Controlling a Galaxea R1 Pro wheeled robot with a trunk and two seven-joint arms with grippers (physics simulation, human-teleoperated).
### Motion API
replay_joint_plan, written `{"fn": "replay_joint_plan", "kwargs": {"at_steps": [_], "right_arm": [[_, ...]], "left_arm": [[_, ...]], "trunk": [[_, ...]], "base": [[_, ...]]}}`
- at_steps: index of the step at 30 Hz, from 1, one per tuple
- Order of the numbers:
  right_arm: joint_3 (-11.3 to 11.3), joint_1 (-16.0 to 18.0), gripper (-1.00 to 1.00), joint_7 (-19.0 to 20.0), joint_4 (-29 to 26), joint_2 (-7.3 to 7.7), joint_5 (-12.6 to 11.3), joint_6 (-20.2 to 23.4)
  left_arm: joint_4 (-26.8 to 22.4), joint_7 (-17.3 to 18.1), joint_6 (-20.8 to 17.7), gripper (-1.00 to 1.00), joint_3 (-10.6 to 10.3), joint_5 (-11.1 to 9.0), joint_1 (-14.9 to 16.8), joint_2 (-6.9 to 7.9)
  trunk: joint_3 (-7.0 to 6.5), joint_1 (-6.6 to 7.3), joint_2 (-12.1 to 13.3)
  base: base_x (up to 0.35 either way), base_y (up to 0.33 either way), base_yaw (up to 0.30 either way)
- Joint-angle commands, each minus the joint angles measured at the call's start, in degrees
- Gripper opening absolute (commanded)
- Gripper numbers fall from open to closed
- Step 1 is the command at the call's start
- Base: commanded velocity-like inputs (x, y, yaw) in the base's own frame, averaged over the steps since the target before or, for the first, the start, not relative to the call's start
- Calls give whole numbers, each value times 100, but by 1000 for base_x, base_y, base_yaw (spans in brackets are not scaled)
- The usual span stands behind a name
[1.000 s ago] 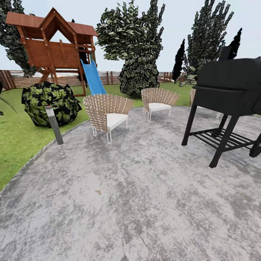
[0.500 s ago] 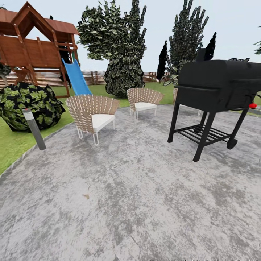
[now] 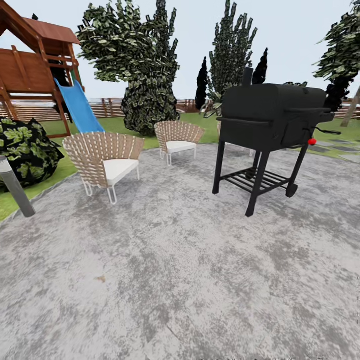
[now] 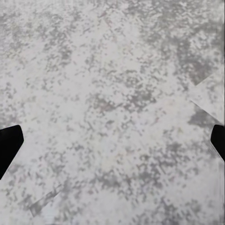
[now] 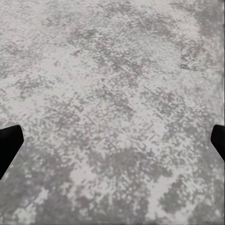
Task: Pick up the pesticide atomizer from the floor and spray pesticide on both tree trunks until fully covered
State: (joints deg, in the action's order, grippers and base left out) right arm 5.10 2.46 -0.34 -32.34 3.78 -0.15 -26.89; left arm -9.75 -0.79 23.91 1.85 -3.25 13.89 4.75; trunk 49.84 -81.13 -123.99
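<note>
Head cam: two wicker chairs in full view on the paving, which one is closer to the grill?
The farther chair, beside the big leafy tree. It sits just to the side of the black grill; the other chair is nearer the blue slide.

three chairs (image 3: pixel 102 161) (wicker), one grill (image 3: pixel 267 130)

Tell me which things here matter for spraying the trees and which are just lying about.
For the job: pale-trunked tree at far right, probably; stone floor; lawn; left gripper and right gripper, both open and empty.

Lying about: black grill; near wicker chair; far wicker chairs; blue slide; leafy bush; bollard light.
</note>
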Motion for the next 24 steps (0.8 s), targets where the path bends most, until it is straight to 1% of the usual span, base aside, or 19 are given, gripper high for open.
{"fn": "replay_joint_plan", "kwargs": {"at_steps": [1,24], "right_arm": [[0,0,100,0,0,0,-1,0],[0,0,100,7,8,0,4,0]], "left_arm": [[0,0,0,100,-1,0,0,0],[1,7,3,100,-9,9,0,-9]], "trunk": [[0,0,0],[0,0,0]], "base": [[0,0,-261],[0,0,-274]]}}
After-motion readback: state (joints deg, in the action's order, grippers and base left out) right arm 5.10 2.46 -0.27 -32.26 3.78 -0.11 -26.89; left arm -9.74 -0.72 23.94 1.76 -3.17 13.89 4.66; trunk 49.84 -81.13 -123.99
